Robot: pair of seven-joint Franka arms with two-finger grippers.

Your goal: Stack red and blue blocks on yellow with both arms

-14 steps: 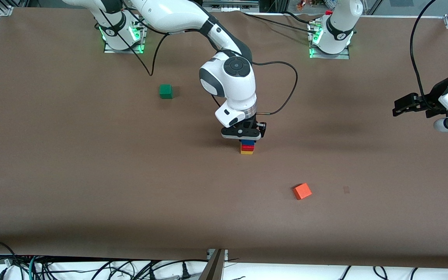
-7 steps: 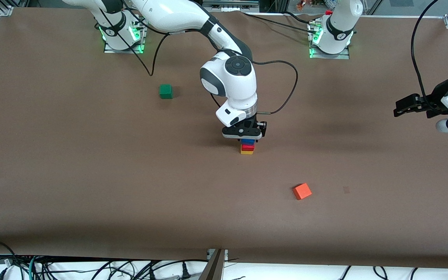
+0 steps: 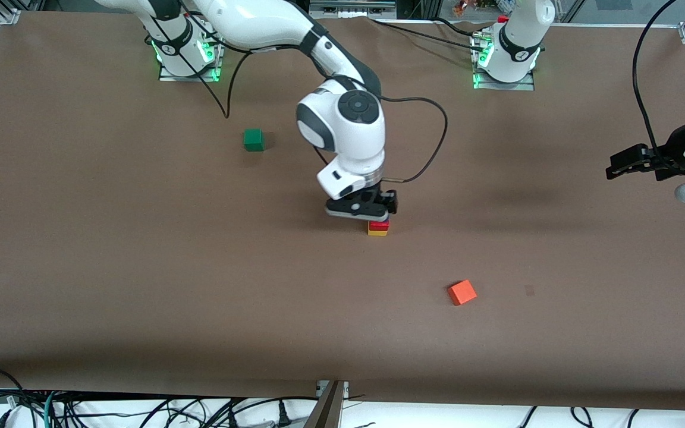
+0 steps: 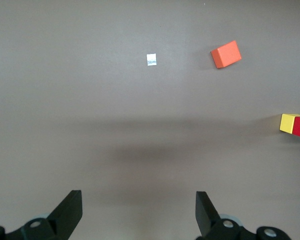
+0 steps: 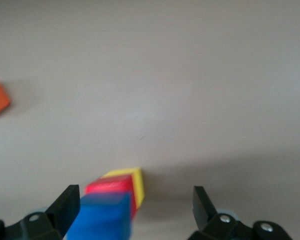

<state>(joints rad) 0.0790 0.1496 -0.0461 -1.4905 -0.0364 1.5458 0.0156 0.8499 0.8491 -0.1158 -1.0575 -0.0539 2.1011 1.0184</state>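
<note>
With its fingers spread and released, the right pincer (image 3: 361, 215) hovers over the blue block (image 5: 104, 216) topping red block (image 3: 379, 225) and yellow cube (image 3: 377, 232), while the left pincer (image 3: 619, 165), also released, waits over the tabletop's (image 3: 140, 267) left-arm end.

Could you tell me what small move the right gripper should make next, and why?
Probably lift straight up and clear: the open right gripper hangs just over the small blue cube, which sits on the red cube on the yellow cube.
</note>
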